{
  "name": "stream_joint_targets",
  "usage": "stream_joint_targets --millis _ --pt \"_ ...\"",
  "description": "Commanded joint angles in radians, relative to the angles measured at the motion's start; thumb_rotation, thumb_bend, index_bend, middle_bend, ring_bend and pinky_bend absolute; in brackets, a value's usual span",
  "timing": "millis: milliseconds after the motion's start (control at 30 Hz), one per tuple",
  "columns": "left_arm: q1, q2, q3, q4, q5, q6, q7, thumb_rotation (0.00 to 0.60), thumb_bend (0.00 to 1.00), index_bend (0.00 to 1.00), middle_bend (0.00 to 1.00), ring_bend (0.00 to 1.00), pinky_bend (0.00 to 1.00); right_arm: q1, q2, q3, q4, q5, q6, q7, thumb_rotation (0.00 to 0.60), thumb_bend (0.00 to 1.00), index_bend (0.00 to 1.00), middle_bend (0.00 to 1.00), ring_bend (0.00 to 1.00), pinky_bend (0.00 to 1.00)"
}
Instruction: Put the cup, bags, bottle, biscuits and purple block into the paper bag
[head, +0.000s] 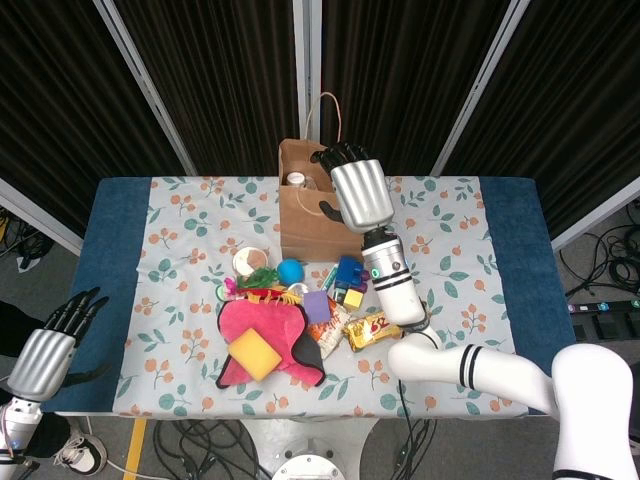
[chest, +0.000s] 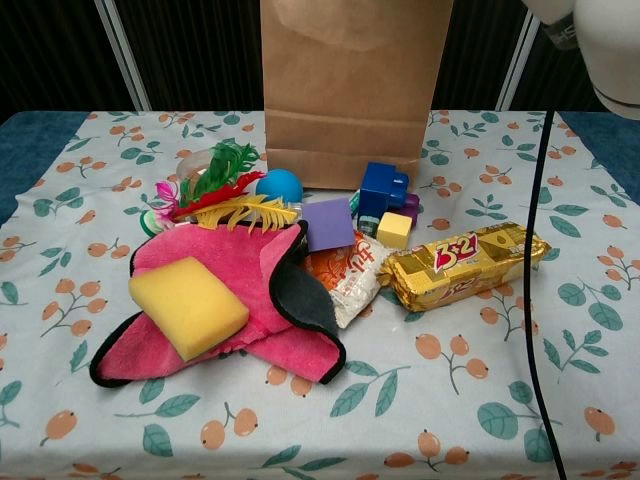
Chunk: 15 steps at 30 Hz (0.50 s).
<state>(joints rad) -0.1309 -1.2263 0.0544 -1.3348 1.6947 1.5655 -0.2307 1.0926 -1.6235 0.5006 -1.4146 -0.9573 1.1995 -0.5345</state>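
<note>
My right robot hand (head: 358, 190) is gripping the upright brown paper bag's (head: 305, 215) rim, while my left robot hand (head: 45, 352) is hanging open off the counter (head: 180, 240).

The paper bag (chest: 352, 95) at the far middle is plain brown kraft paper, matt and faintly creased. Near it, the biscuits (chest: 465, 264) lie in a glossy gold foil wrapper that catches the light. The pink cloth (chest: 240, 300) looks soft and fleecy, and the yellow sponge (chest: 187, 305) on it is porous and dull. The purple block (chest: 328, 223) is smooth and matt. The tablecloth (chest: 500, 400) is printed woven fabric. The right hand (head: 358, 193) has a brushed, silvery metallic back with black fingers.
</note>
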Motion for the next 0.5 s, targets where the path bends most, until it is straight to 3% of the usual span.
stream_joint_targets --millis 33,233,367,500 --pt "-0.001 0.000 0.000 -0.003 0.001 -0.001 0.002 0.600 0.00 0.09 0.07 0.06 0.19 -0.035 0.058 0.015 -0.105 -0.063 0.066 0.026 0.600 0.06 0.32 0.35 0.22 0.28" --pt "-0.007 -0.002 -0.001 -0.010 0.007 -0.003 0.005 0.600 0.00 0.09 0.07 0.06 0.19 -0.174 0.245 -0.048 -0.364 -0.124 0.128 -0.005 0.600 0.05 0.32 0.37 0.23 0.28" --pt "-0.009 -0.005 -0.003 -0.014 0.008 -0.002 0.008 0.600 0.00 0.09 0.07 0.06 0.19 -0.307 0.387 -0.171 -0.496 -0.191 0.136 0.013 0.600 0.03 0.32 0.38 0.23 0.28" --pt "-0.009 -0.009 -0.001 -0.015 0.009 -0.005 0.013 0.600 0.00 0.09 0.07 0.06 0.19 -0.418 0.476 -0.325 -0.479 -0.252 0.093 0.073 0.600 0.00 0.33 0.38 0.24 0.28"
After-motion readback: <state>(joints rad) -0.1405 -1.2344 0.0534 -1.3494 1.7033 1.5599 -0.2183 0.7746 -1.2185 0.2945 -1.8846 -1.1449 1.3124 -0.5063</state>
